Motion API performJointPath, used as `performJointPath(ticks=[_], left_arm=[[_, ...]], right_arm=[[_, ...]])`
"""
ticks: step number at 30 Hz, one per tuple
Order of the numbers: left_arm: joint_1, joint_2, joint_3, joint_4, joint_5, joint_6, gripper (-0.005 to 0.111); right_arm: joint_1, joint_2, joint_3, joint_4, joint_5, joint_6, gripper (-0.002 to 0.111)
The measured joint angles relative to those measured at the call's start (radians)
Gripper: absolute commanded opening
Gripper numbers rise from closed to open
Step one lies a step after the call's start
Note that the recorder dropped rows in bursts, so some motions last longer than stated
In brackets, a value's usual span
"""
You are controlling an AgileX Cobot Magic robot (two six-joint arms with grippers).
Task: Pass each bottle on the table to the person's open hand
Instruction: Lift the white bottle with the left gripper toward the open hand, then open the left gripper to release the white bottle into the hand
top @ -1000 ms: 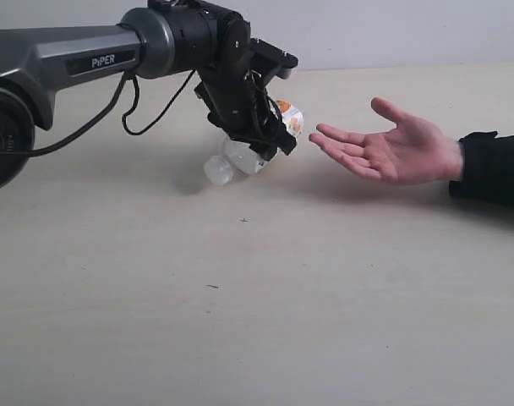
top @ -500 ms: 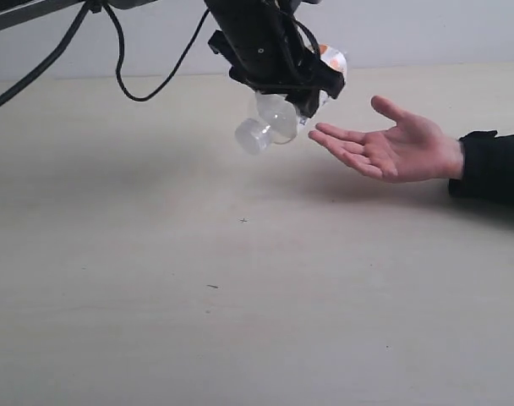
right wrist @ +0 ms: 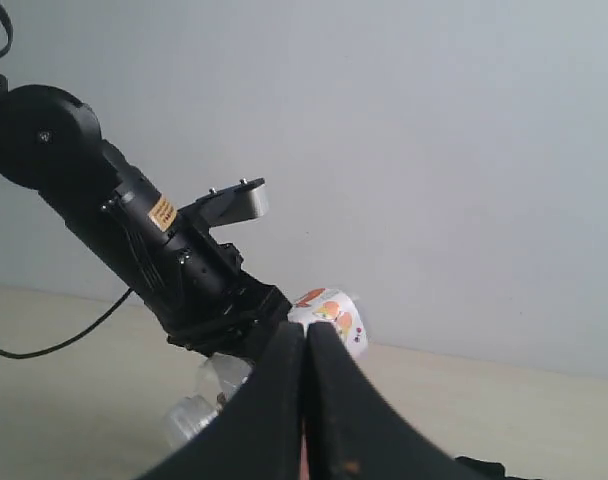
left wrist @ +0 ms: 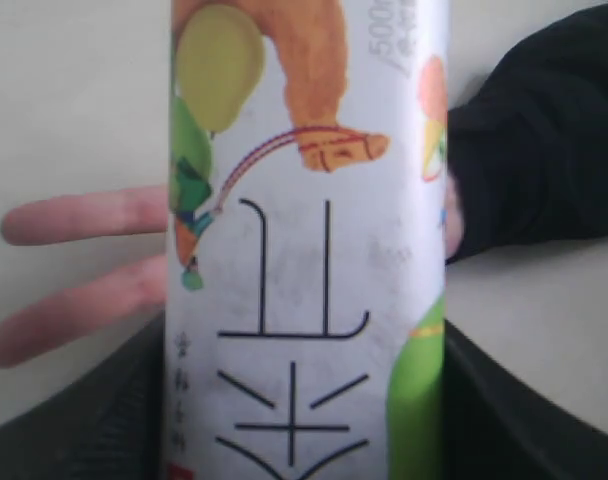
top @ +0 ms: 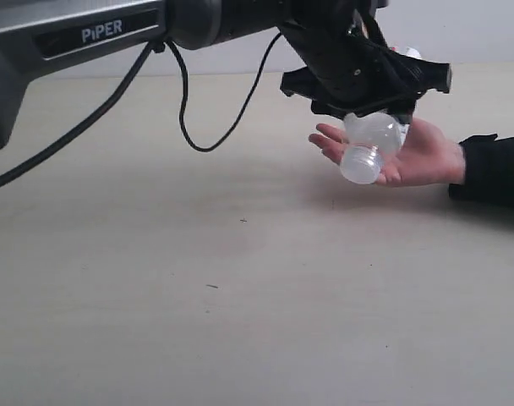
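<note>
Left claw (top: 369,103) grips a bottle (top: 374,134) round its labelled middle, jaws spread wide on either side of the body, and holds it in the air over the hand (top: 428,157). From outside, the left arm (top: 96,34) stretches from the left across the middle to the right half of the table (top: 240,296), with a black cable (top: 198,118) looping below it. The bottle is tilted, with its white cap (top: 359,166) lowest and its clear shoulder just under the claw. Cap and palm overlap in this view, and whether they touch cannot be told. The hand is palm up with its fingers (top: 326,139) pointing left, and a black sleeve (top: 494,165) covers the wrist at the right edge. In the left wrist view the label (left wrist: 304,250) fills the middle, white with green and orange drawings and large black characters. The claw's dark fingers (left wrist: 524,415) flank it, the hand's pink fingertips (left wrist: 84,215) show past one side, and the sleeve (left wrist: 534,150) shows past the other. As for the right claw (right wrist: 306,335), it is closed, its two fingers pressed together with nothing between them. Its camera looks across at the left arm (right wrist: 134,250) and the bottle (right wrist: 332,315) against a pale wall (right wrist: 434,150).
</note>
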Motion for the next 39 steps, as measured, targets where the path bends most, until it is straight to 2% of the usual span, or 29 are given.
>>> performJointPath(ticks=[7, 11, 14, 19, 27, 39], left_arm=[[-0.048, 0.002, 0.122, -0.004, -0.236, -0.207, 0.000], [-0.075, 0.002, 0.237, -0.004, -0.449, -0.332, 0.000], [-0.109, 0.003, 0.353, -0.008, -0.737, -0.453, 0.000], [-0.113, 0.003, 0.428, -0.078, -0.895, -0.469, 0.000], [-0.107, -0.040, 0.456, -0.139, -0.913, -0.309, 0.000], [-0.096, -0.053, 0.495, -0.177, -0.872, -0.290, 0.000]], right_arm=[[0.000, 0.000, 0.000, 0.000, 0.000, 0.000, 0.000], [0.000, 0.000, 0.000, 0.000, 0.000, 0.000, 0.000], [0.000, 0.000, 0.000, 0.000, 0.000, 0.000, 0.000], [0.000, 0.000, 0.000, 0.000, 0.000, 0.000, 0.000], [0.000, 0.000, 0.000, 0.000, 0.000, 0.000, 0.000], [0.000, 0.000, 0.000, 0.000, 0.000, 0.000, 0.000]])
